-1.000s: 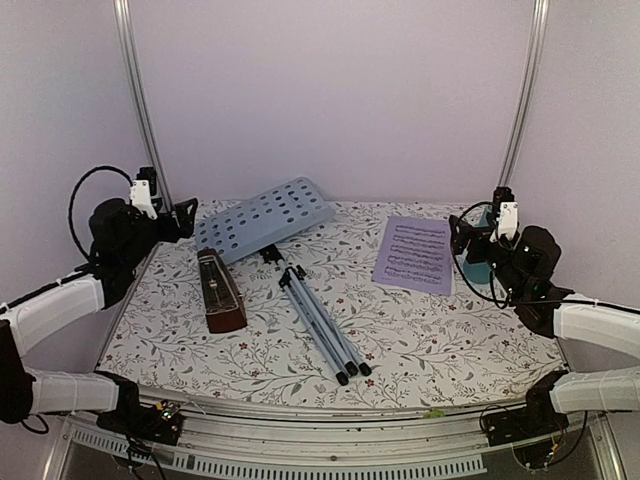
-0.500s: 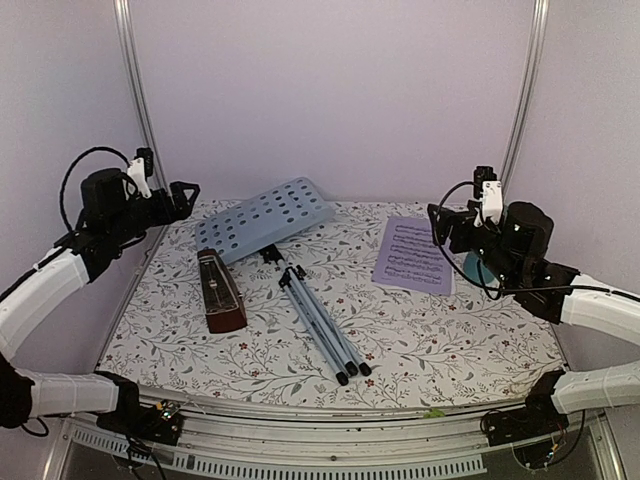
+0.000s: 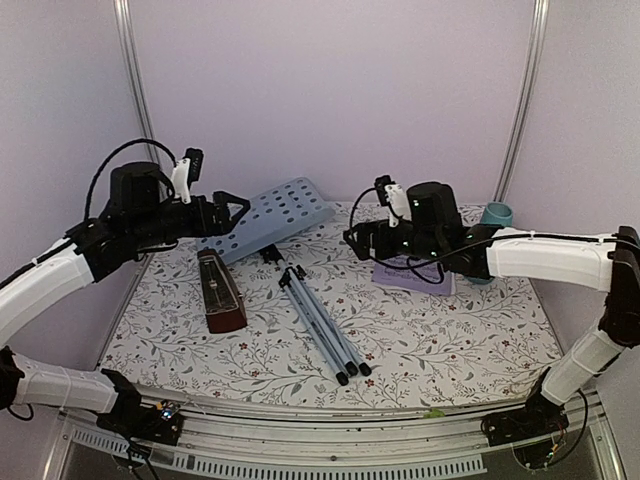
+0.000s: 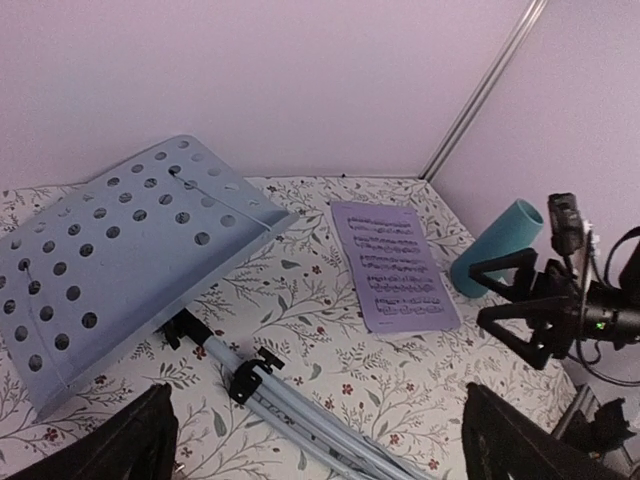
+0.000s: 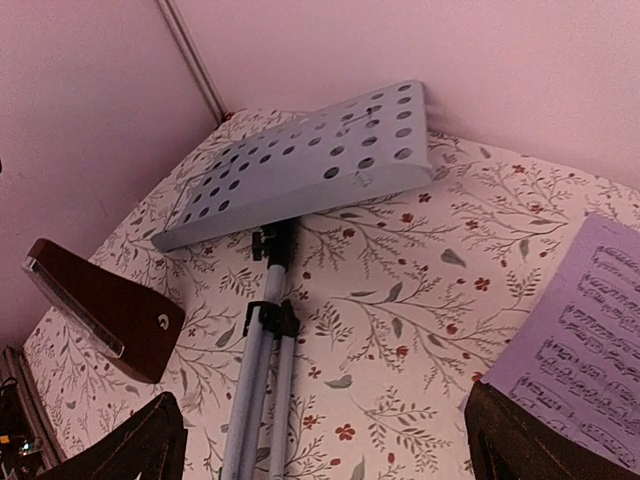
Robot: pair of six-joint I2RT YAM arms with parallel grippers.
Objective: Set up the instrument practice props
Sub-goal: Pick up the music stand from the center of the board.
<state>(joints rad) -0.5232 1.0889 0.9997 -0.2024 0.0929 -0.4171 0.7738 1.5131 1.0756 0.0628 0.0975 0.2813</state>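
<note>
Surface: white cloth-covered surface with a leaf-and-flower print (image 3: 440, 350), purple walls on three sides.

Stand: pale-blue perforated music stand with silver tripod legs (image 3: 270, 215) lies down on the surface, not erected. Its perforated desk rests at the far left-centre, tilted up off the cloth. The legs are folded together and run from the desk toward the near edge, black feet nearest the arm bases.

Sheet music: white-lilac printed sheet-music page (image 4: 392, 265) lies flat on the surface to the right of the stand, well apart from it. In the top view the right arm covers most of it.

Metronome: small dark-red-brown pyramid metronome (image 3: 220, 292) lies on its side just left of the folded legs, not touching them.

Cup: teal cup (image 3: 495, 215) sits at the far right, beyond the page.

Left claw (image 3: 238, 203): fingers apart, nothing between them. It hangs in the air over the left end of the perforated desk.

Right claw (image 3: 355, 238): fingers apart, nothing held. It hangs above the surface between the desk's right end and the page, pointing left toward the stand.
</note>
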